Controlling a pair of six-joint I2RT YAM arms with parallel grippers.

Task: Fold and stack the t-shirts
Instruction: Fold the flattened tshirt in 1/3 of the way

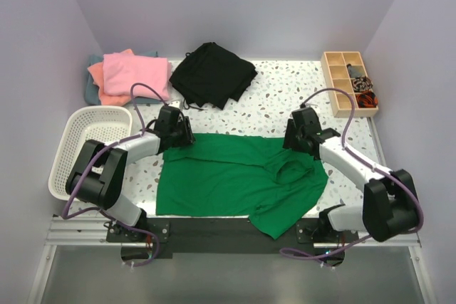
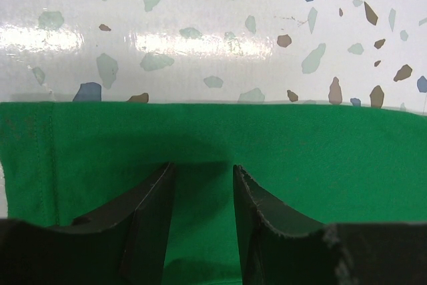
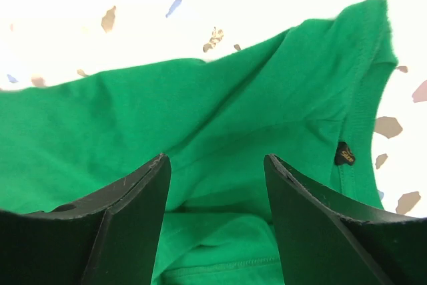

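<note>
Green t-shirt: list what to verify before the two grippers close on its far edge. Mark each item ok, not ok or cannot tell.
1. Left gripper open above the green t-shirt: ok.
2. Right gripper open above it: ok.
3. Far edge under the left gripper straight and flat: ok.
4. Cloth under the right gripper flat: not ok, it is rumpled beside the collar label.
5. Either gripper touching the cloth: cannot tell.
6. Black garment apart from the shirt: ok.
</note>
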